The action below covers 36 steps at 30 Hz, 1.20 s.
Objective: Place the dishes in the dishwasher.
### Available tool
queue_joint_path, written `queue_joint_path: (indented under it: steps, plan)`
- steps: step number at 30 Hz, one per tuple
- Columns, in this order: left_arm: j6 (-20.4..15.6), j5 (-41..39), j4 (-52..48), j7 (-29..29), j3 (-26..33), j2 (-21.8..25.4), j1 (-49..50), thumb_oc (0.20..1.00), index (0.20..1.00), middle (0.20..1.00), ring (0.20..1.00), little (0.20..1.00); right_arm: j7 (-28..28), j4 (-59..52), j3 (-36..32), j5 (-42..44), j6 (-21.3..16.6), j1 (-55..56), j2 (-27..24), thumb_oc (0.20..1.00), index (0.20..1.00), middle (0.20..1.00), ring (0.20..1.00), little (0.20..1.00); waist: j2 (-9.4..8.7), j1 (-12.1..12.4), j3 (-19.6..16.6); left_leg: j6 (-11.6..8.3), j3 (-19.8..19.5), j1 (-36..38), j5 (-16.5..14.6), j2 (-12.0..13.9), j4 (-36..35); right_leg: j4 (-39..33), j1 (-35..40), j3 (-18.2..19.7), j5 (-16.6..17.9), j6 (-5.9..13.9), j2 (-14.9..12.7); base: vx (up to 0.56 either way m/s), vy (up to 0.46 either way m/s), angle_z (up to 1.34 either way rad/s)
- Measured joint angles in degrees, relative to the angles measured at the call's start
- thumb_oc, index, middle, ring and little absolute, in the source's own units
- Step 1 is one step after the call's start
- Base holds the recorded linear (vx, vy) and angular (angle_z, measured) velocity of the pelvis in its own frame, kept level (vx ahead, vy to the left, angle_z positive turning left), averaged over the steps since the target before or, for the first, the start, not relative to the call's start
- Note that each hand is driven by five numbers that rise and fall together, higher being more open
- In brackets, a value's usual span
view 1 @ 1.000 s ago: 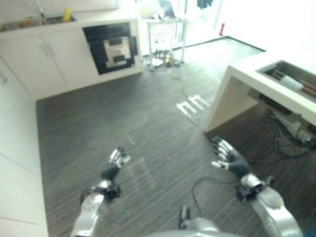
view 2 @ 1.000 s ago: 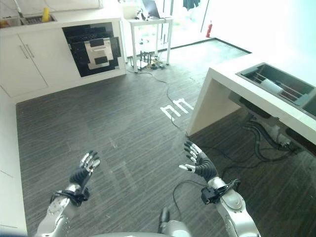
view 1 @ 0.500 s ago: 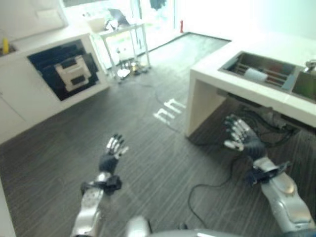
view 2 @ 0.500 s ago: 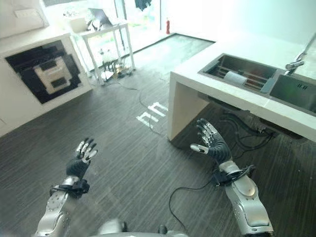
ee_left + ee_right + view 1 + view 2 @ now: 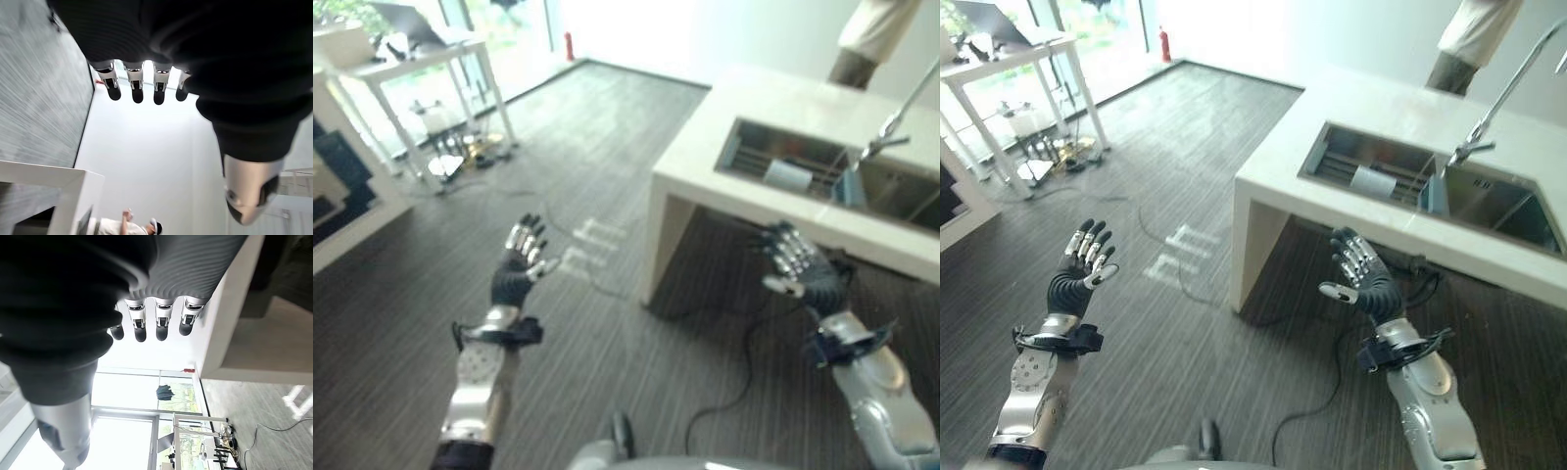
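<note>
2 hands are raised over the dark floor (image 5: 1185, 157) with fingers spread and holding nothing, the left hand (image 5: 1077, 279) well away from the counter (image 5: 1361, 108), the right hand (image 5: 1366, 284) just below its sink (image 5: 1332, 147), where a pale cylinder (image 5: 1372, 182) lies.

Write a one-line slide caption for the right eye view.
Both open hands, left and right, raised before the counter's sink.

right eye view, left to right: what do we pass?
White side table → left robot hand → counter → right robot hand → faucet
</note>
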Motion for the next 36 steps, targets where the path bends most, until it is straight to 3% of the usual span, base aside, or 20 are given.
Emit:
queue_joint_path:
  steps: [5,6,7,8,9,10,11,12,15,17,19,23,24,28,30,32,33,34,35,36]
  plan:
    - [0.71,-0.51,0.44,-2.9,-1.4,0.2,3.4,1.0,1.0,1.0,1.0,1.0,-0.09,0.94,0.57,-0.12,0.01,-0.16,1.85,1.0,1.0,1.0,1.0,1.0,2.22,0.67,-1.11,-3.06,-0.68,3.29,-3.77,-1.76,0.08,6.8,-7.69,-0.5,1.13,1.85,0.56,0.15,0.144,0.17]
    - [0.75,-0.8,0.38,-3.52,-1.24,0.2,4.85,1.0,1.0,1.0,1.0,1.0,-0.49,1.01,0.58,-0.2,-0.07,0.08,1.89,1.0,1.0,1.0,1.0,1.0,2.87,0.73,-1.22,-3.95,-0.53,3.3,-5.59,-1.47,1.48,17.98,-12.53,1.7,2.68,4.7,2.54,0.12,0.099,0.03]
    - [0.81,-0.79,0.38,-3.9,-1.48,0.09,5.57,1.0,1.0,1.0,1.0,1.0,-1.09,1.03,0.57,-0.21,-0.14,0.5,1.88,1.0,1.0,1.0,1.0,1.0,3.28,0.73,-1.35,-6.15,-0.55,3.26,-7.04,-0.96,2.67,24.68,-15.08,2.75,3.39,5.59,4.28,0.1,0.064,-0.09]
    - [0.79,-0.67,0.2,-4.2,-1.85,-0.12,6.84,1.0,1.0,1.0,1.0,1.0,-1.53,1.19,0.8,-0.19,-0.14,1.41,2.31,1.0,1.0,1.0,1.0,1.0,3.39,0.81,-1.18,-15.07,-0.12,1.99,-11.22,0.12,7.87,30.01,-17.98,2.63,5.97,3.7,5.59,0.14,0.007,-0.29]
    - [0.12,-0.6,-0.58,-4.45,-1.82,2.38,7.81,1.0,1.0,1.0,1.0,1.0,-1.75,1.23,1.15,-0.17,-0.81,0.84,4.24,1.0,1.0,1.0,1.0,1.0,-0.39,1.12,-1.38,-0.69,-0.5,-4.04,-16.75,-0.2,21.88,30.99,-21.28,2.54,8.86,1.81,-0.32,0.16,-0.061,-0.7]
    - [-0.07,-0.28,-1.07,-4.7,-1.44,4.51,8.58,1.0,1.0,1.0,1.0,1.0,-1.69,2.03,1.18,-0.18,-1.92,-0.21,4.54,1.0,1.0,1.0,1.0,1.0,0.36,1.3,-1.92,0.99,0.29,-5.33,-18.79,4.1,23.24,30.65,-24.09,2.52,5.8,7.0,-3.26,0.19,-0.124,-1.12]
    - [0.43,0.06,-0.3,-4.03,0.16,4.06,9.39,1.0,1.0,1.0,1.0,1.0,-1.8,3.29,2.77,-0.16,-1.49,-0.82,4.82,1.0,1.0,1.0,1.0,1.0,-1.45,1.45,-2.24,-1.38,2.71,-2.46,-16.82,2.3,19.52,24.81,-25.35,0.12,4.7,6.35,-7.64,0.15,-0.159,-1.17]
    - [0.5,0.11,-0.86,-3.6,0.42,4.36,9.06,1.0,1.0,1.0,1.0,1.0,-1.07,2.13,2.74,-0.07,-1.87,1.1,3.66,1.0,1.0,1.0,1.0,1.0,-0.45,1.31,-2.43,-1.55,3.76,-0.68,-15.18,2.34,15.02,12.23,-24.68,-7.55,5.47,4.52,-9.04,0.17,-0.257,-1.09]
    - [-0.3,2.38,-2.22,-1.23,0.82,5.58,6.19,1.0,1.0,1.0,1.0,1.0,-0.61,1.95,2.46,0.11,-2.2,2.88,0.97,1.0,1.0,1.0,1.0,1.0,0.1,-1.82,-1.96,-0.88,6.2,2.2,-13.88,1.32,11.69,-13.33,-22.43,-15.97,16.1,3.38,-11.19,0.18,-0.383,-0.39]
    - [-0.41,4.15,-4.95,0.61,0.45,4.37,6.81,1.0,1.0,1.0,1.0,1.0,-0.7,1.85,3.03,0.68,-2.22,0.96,1.05,1.0,1.0,1.0,1.0,1.0,1.2,-1.94,-0.82,0.0,7.87,4.78,-13.33,1.29,10.27,-13.5,-22.75,-17.66,20.84,3.81,-13.85,0.11,-0.327,-0.43]
    - [-0.56,4.06,-6.07,1.63,0.51,3.63,7.03,1.0,1.0,1.0,1.0,1.0,-1.22,1.04,3.74,1.04,-2.22,0.56,1.08,1.0,1.0,1.0,1.0,1.0,1.6,-2.19,-0.88,-0.53,8.11,6.82,-13.38,1.91,7.53,-13.37,-20.09,-16.0,20.9,3.67,-12.89,0.1,-0.356,-0.16]
    - [-1.05,4.11,-7.66,4.38,0.56,4.13,6.87,1.0,1.0,1.0,1.0,1.0,-1.66,0.89,4.86,1.07,-2.16,-1.85,0.4,1.0,1.0,1.0,1.0,1.0,-0.77,-2.48,-1.89,-2.85,8.37,8.34,-11.01,1.68,4.49,-13.84,-12.64,-14.59,19.75,2.53,-7.78,0.09,-0.377,-0.07]
    - [-1.02,4.13,-7.71,4.97,0.44,3.81,6.87,1.0,1.0,1.0,1.0,1.0,-2.22,0.98,4.82,1.09,-2.05,-2.32,-0.39,1.0,1.0,1.0,1.0,1.0,-0.52,-2.83,-2.12,-3.89,8.56,8.7,-10.77,2.87,4.49,-13.53,-12.3,-13.94,18.96,0.65,-6.57,0.06,-0.336,-0.17]
    - [-1.11,4.13,-7.86,5.22,0.4,3.28,5.95,1.0,1.0,1.0,1.0,1.0,-3.42,0.99,3.66,1.13,-1.98,-2.33,-2.67,1.0,1.0,1.0,1.0,1.0,1.41,-3.9,-2.08,-7.41,8.75,10.44,-9.06,7.34,2.69,-13.52,-11.53,-12.39,17.24,-0.63,-1.61,0.02,-0.311,-0.15]
    - [-1.2,4.04,-7.87,4.98,0.43,3.14,5.7,1.0,1.0,1.0,1.0,1.0,-3.42,0.81,1.58,1.17,-1.84,-2.16,-2.91,1.0,1.0,1.0,1.0,1.0,0.75,-4.09,-1.98,-11.09,7.39,5.66,-10.47,11.05,13.27,-13.64,-11.07,-11.54,14.08,-4.03,0.89,0.01,-0.311,0.03]
    - [-1.62,4.04,-7.91,4.02,0.39,2.47,5.71,1.0,1.0,1.0,1.0,1.0,-3.54,0.5,0.16,1.16,-1.88,-1.42,-2.73,1.0,1.0,1.0,1.0,1.0,-0.82,-3.63,-1.18,-13.63,5.77,-1.52,-9.48,12.9,25.56,-13.87,-11.77,-11.98,13.57,-4.84,0.95,0.08,-0.059,-0.01]
    - [-1.81,4.04,-7.92,3.55,0.35,2.19,5.65,1.0,1.0,1.0,1.0,1.0,-3.64,0.49,0.63,1.16,-1.9,-1.39,-2.6,1.0,1.0,1.0,1.0,1.0,-1.1,-3.13,-1.08,-12.94,5.93,-2.56,-10.18,11.71,25.6,-13.89,-12.66,-11.9,13.37,-4.56,0.81,0.14,0.042,-0.33]
    - [-2.42,4.0,-7.62,3.14,0.35,1.97,6.18,1.0,1.0,1.0,1.0,1.0,-3.51,1.17,1.19,1.13,-1.97,-1.89,-2.34,1.0,1.0,1.0,1.0,1.0,-0.28,-2.85,-1.35,-11.26,6.08,-1.82,-11.13,9.15,20.63,-13.82,-13.68,-11.92,10.57,-0.36,0.68,0.17,0.087,-0.52]
    - [-2.92,3.97,-6.87,2.64,0.15,0.17,6.51,1.0,1.0,1.0,1.0,1.0,-3.42,2.49,1.49,1.13,-2.54,-3.18,-3.18,1.0,1.0,1.0,1.0,1.0,4.5,-2.92,-1.09,-8.93,5.59,-0.85,-12.25,10.46,12.1,-8.46,-15.66,-12.71,7.63,0.94,3.05,0.15,0.076,-0.37]
    - [-3.46,4.01,-7.27,2.35,0.04,0.47,5.27,1.0,1.0,1.0,1.0,1.0,-3.4,2.78,0.87,1.05,-2.63,-4.11,-3.66,1.0,1.0,1.0,1.0,1.0,6.85,-2.95,-0.46,-9.44,4.36,-0.8,-8.91,12.02,7.28,4.29,-18.55,-10.6,6.21,-3.74,1.72,0.18,0.073,-0.05]
